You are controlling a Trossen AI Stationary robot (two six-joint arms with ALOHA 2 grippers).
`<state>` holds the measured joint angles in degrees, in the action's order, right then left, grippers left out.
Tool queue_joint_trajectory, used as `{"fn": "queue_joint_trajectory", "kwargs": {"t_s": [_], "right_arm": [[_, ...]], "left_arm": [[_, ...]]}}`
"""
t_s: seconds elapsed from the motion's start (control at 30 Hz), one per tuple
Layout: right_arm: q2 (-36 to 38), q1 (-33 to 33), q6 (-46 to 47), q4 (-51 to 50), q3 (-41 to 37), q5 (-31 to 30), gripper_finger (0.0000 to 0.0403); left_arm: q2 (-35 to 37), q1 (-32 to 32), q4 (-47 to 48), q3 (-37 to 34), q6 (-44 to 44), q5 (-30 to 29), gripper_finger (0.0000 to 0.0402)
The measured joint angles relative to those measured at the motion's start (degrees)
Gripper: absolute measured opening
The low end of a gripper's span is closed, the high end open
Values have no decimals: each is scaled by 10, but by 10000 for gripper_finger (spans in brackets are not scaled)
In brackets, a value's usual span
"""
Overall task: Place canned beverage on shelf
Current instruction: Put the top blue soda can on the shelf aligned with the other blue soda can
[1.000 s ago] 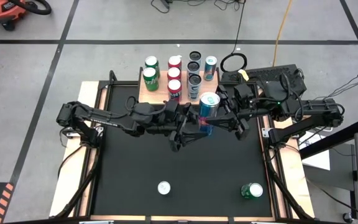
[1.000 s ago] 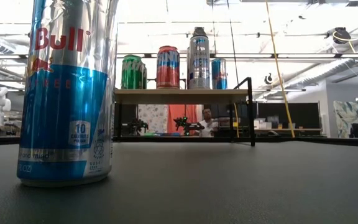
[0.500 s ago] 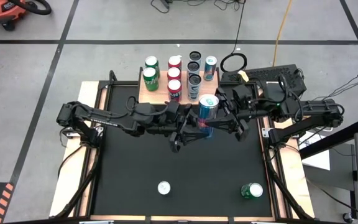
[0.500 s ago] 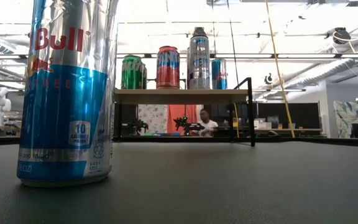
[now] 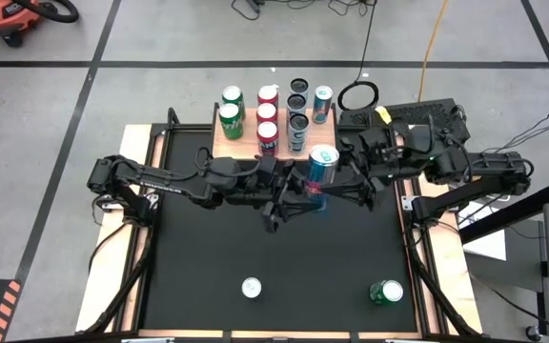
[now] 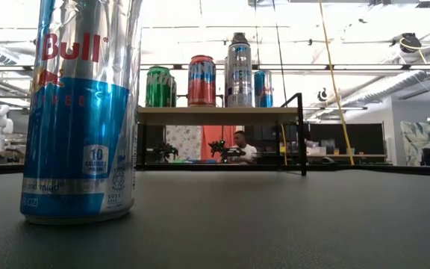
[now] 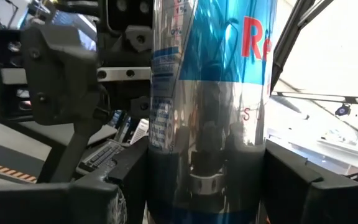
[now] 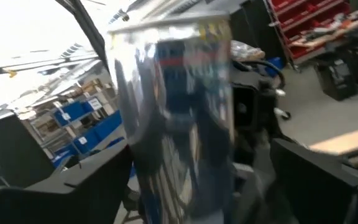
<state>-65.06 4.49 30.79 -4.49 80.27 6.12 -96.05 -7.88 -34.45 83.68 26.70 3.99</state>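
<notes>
While my left end effector (image 5: 305, 195) grips the can (image 5: 319, 170) upright above the table (image 5: 208, 286), I see the right end effector (image 5: 343, 183) spread wide around it — the shelf (image 5: 251, 141) lies just beyond, nearly full.

Cans (image 5: 267, 110) on shelf (image 5: 219, 145); two cans (image 5: 252, 287) on table (image 5: 198, 257).
</notes>
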Motion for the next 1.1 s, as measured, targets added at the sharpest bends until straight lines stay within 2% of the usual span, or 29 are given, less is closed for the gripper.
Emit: {"fn": "queue_joint_trajectory", "kwargs": {"t_s": [0.13,0.33,0.5,0.7,0.9,1.1], "right_arm": [[30,0,0,-56,0,-23,366],[63,-1,-2,-94,0,-101,377],[54,0,-24,-134,52,-152,394],[13,0,-67,-257,167,-153,399],[-28,0,-110,-327,255,-151,400],[-73,0,-136,-388,321,-120,400]], "left_arm": [[0,0,-11,0,-1,-14,231],[2,-1,-12,0,-7,-59,231],[2,0,9,0,-46,-112,231],[2,0,9,0,-118,-156,231],[2,0,24,0,-193,-161,231],[2,3,50,0,-200,-162,231]]}}
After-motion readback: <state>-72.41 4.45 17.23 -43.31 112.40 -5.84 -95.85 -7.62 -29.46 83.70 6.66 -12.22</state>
